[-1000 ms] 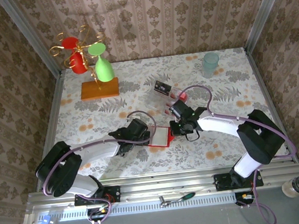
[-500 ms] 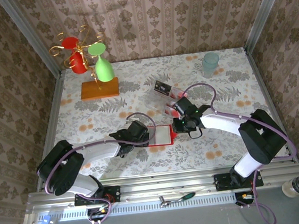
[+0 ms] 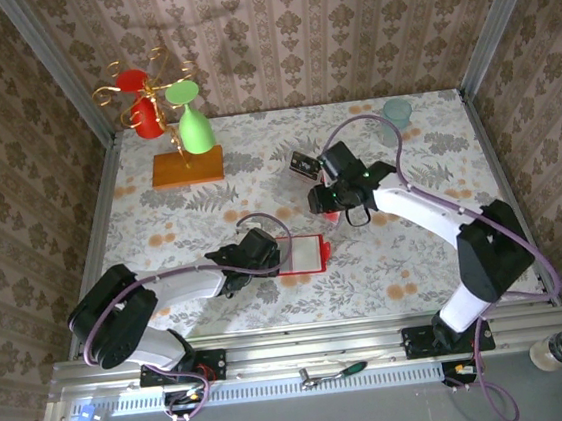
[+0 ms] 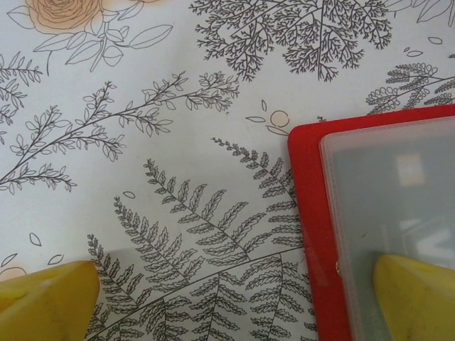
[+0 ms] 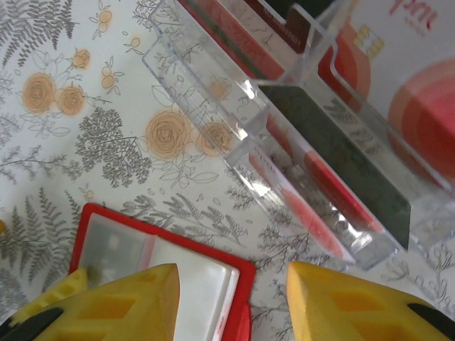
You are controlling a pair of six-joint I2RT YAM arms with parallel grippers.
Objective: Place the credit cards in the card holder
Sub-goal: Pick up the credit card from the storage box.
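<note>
Plainly bright red, the card holder (image 3: pixel 306 255) lies flat on the floral tablecloth (image 4: pixel 142 106) near the table's middle, its pale pocket facing up and edged in red. The left gripper (image 4: pixel 231 298) has its fingers spread, one yellow tip on the pocket and the other on the cloth. Farther back and to the right, the clear tray (image 5: pixel 242 153) holds a black card (image 5: pixel 334 153) and a whitish card with a red blotch (image 5: pixel 419 92), a clear wall between them. The right gripper (image 5: pixel 231 291) hangs between holder and tray, fingers apart, gripping nothing.
</note>
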